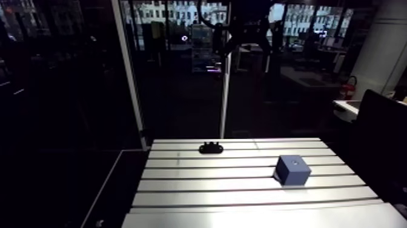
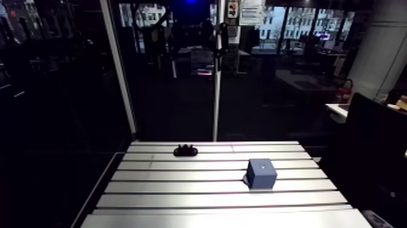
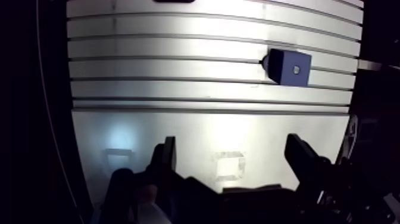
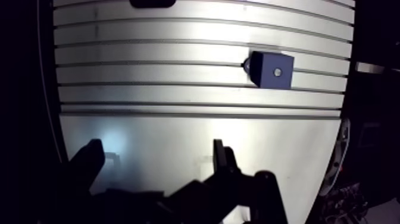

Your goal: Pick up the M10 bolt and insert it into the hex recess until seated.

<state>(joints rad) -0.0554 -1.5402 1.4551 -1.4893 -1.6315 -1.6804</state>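
A blue block (image 1: 292,170) stands on the slotted table (image 1: 200,194), right of the middle, with a small round recess (image 3: 296,69) in its top face. A small dark nub (image 4: 244,64) shows at one side of the block; I cannot tell what it is. A low black object (image 1: 211,147) lies near the table's far edge. I cannot make out a bolt as such. In the wrist view my gripper (image 3: 232,146) hangs high over the table's near part, open, with nothing between its fingers (image 3: 168,156). The block lies well ahead of it, off to one side.
Bare slotted aluminium stretches between the gripper and the block. The table's edges drop off into darkness on both sides (image 3: 53,119). A dark chair back (image 1: 381,145) stands close to the table's right side.
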